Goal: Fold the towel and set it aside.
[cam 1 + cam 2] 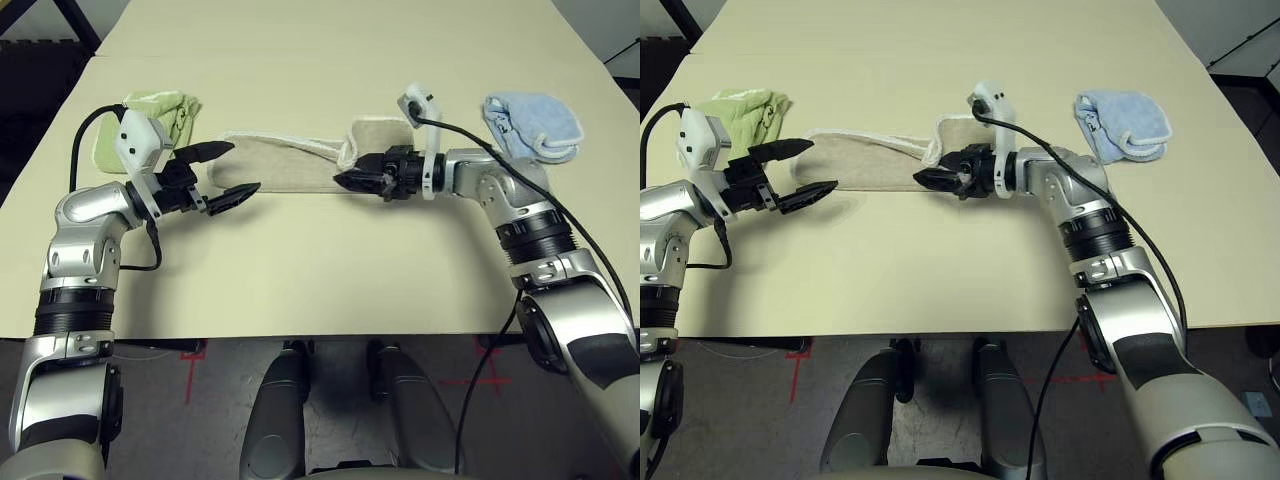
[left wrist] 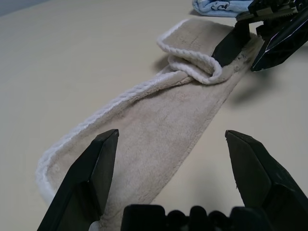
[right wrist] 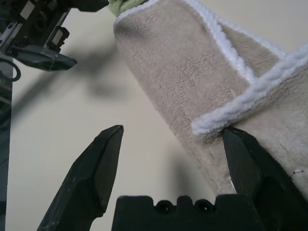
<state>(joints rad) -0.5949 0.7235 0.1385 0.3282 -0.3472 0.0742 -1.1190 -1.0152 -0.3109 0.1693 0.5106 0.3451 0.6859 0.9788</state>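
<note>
The beige towel (image 1: 290, 165) lies as a long narrow strip across the far middle of the table, white edging along its far side. Its right end (image 1: 380, 135) is doubled over on itself. My left gripper (image 1: 243, 168) is open at the strip's left end, one finger over the cloth and one over bare table (image 2: 172, 134). My right gripper (image 1: 345, 172) is open at the near edge of the folded right part, holding nothing. In the right wrist view (image 3: 173, 130) one finger (image 3: 245, 159) rests against the towel (image 3: 183, 72) just under a white hem, and the other stands over bare table.
A crumpled light green towel (image 1: 150, 120) lies behind my left gripper. At the far right sits a light blue towel (image 1: 535, 125). Bare tabletop (image 1: 320, 260) runs from the beige strip to the table's front edge.
</note>
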